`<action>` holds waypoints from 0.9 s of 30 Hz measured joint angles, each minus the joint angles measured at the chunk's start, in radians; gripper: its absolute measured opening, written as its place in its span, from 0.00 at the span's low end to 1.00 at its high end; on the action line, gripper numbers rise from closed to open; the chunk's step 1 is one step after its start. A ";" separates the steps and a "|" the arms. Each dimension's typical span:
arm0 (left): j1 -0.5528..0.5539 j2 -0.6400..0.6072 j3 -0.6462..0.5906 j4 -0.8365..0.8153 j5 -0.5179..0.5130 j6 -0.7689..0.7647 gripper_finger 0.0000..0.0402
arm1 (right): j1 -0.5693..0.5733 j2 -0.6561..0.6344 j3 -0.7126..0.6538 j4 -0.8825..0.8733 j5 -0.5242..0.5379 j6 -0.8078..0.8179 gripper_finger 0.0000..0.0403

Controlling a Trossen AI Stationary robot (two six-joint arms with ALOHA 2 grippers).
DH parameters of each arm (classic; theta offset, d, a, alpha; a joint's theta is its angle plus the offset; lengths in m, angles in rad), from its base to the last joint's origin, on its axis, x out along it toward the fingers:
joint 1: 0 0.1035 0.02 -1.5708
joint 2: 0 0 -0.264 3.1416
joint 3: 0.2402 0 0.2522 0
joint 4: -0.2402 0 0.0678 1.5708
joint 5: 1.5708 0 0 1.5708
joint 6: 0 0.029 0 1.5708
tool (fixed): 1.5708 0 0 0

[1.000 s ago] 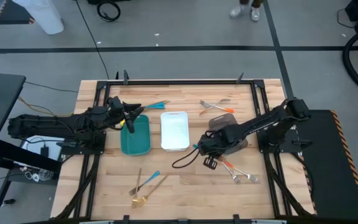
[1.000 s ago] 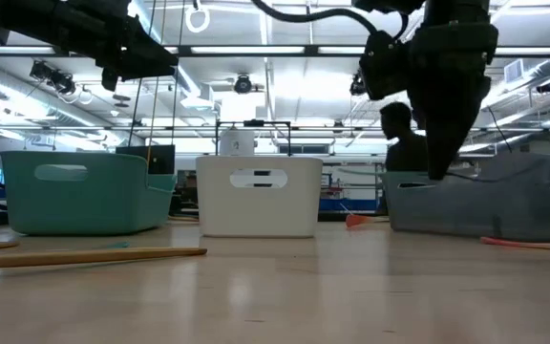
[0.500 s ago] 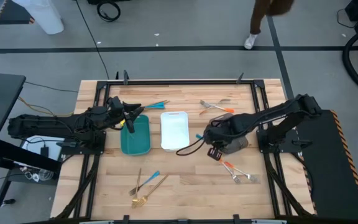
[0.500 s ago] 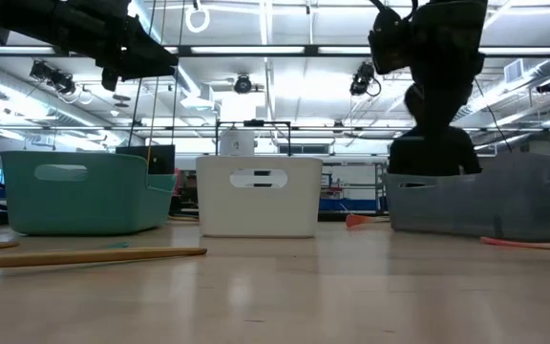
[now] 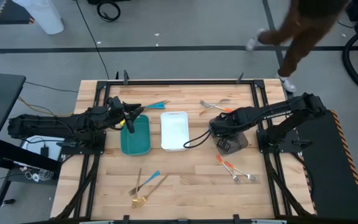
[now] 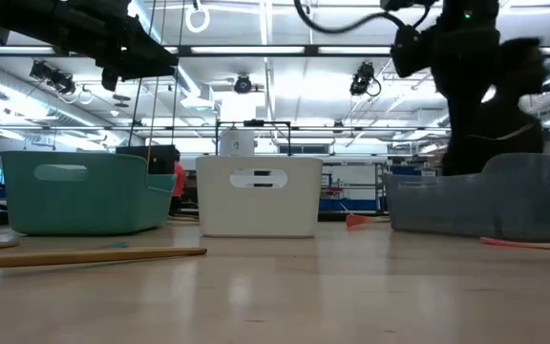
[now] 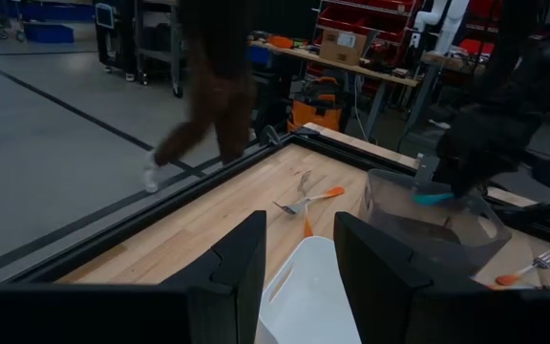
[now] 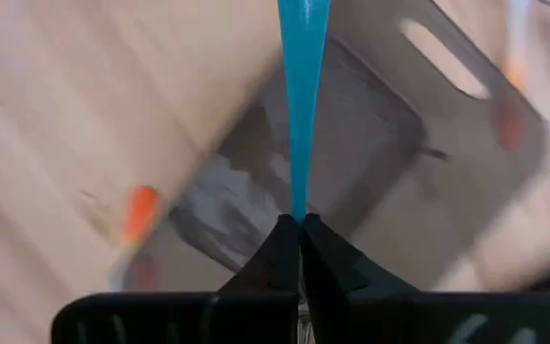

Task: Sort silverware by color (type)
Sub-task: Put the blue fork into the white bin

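The right gripper (image 8: 299, 229) was clamped on a blue-handled utensil (image 8: 303, 86), the fingers pinched together on one end of it; the blue handle stuck out sideways from the fingers, its long axis across the gripper; which type of utensil it was could not be told. In the right wrist view the grey-brown tray (image 8: 390, 143) lay directly beyond the handle, so the held piece hung over that tray and not over the table; the coming release appeared to turn on this alignment. In the high view the right arm reached inward from the right side of the table (image 5: 185, 177), its gripper (image 5: 219, 129) above the grey-brown tray (image 5: 236, 143) and beside the white tray (image 5: 174, 130); the right arm was clearly the nearer one. The left gripper (image 7: 294, 277) hovered over the teal tray (image 5: 135, 135) with its fingers apart, holding nothing; orange-handled pieces (image 5: 229, 167) lay on the table just in front of the grey-brown tray.
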 joint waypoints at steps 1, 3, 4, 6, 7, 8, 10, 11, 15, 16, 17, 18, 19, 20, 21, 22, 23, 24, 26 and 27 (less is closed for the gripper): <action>0.000 0.000 0.000 0.000 0.000 0.000 0.33 | -0.002 0.003 0.000 -0.020 0.010 0.003 0.02; 0.000 0.000 0.000 0.000 0.000 0.000 0.33 | -0.007 0.003 0.000 -0.037 0.025 0.012 0.02; 0.000 0.000 0.000 0.000 0.000 0.000 0.33 | -0.008 0.004 0.000 -0.039 0.027 0.016 0.02; 0.000 0.000 0.000 -0.001 0.000 0.000 0.33 | -0.009 0.005 0.000 -0.043 0.029 0.019 0.02; 0.000 0.000 0.000 -0.001 0.000 0.000 0.33 | -0.009 0.005 0.000 -0.044 0.030 0.019 0.02; 0.000 0.000 0.000 -0.001 0.000 0.000 0.33 | -0.009 0.005 0.000 -0.044 0.030 0.019 0.02; 0.000 0.000 0.000 -0.001 0.000 0.000 0.33 | -0.009 0.006 0.000 -0.045 0.041 0.019 0.02; 0.000 0.000 0.000 -0.001 0.000 0.000 0.33 | -0.009 0.005 0.000 -0.047 0.043 0.019 0.02; 0.000 0.000 0.000 -0.001 0.000 0.000 0.33 | -0.016 0.006 0.000 -0.035 0.039 0.019 0.02; 0.000 0.000 0.000 -0.001 0.000 0.000 0.33 | -0.019 0.005 0.000 -0.022 0.032 0.019 0.02; 0.000 0.000 0.000 0.000 0.000 0.000 0.33 | -0.024 0.006 0.000 -0.002 0.023 0.018 0.02; 0.000 0.000 0.000 0.000 0.000 0.000 0.33 | -0.029 0.005 0.000 0.023 0.015 0.013 0.02; 0.000 0.000 0.000 -0.001 0.000 0.000 0.33 | -0.035 0.005 0.000 0.054 0.003 0.005 0.02; 0.000 0.000 0.000 -0.001 0.000 0.000 0.33 | -0.041 0.005 0.000 0.095 -0.012 -0.002 0.02; 0.000 0.000 0.000 0.000 0.000 0.000 0.33 | -0.048 0.005 0.000 0.141 -0.027 -0.006 0.02; 0.000 0.000 0.000 0.000 0.000 0.000 0.33 | -0.057 0.005 0.000 0.186 -0.044 -0.011 0.02; 0.000 0.000 0.000 0.000 0.000 0.000 0.33 | -0.065 0.005 0.000 0.231 -0.066 -0.022 0.02; 0.000 0.000 0.000 0.000 0.000 0.000 0.33 | -0.071 0.005 0.000 0.271 -0.086 -0.032 0.02; 0.000 0.000 0.000 0.000 0.000 0.000 0.33 | -0.087 0.005 0.000 0.359 -0.122 -0.051 0.02; 0.000 0.000 0.000 0.000 0.000 0.000 0.33 | -0.093 0.006 0.000 0.395 -0.138 -0.059 0.02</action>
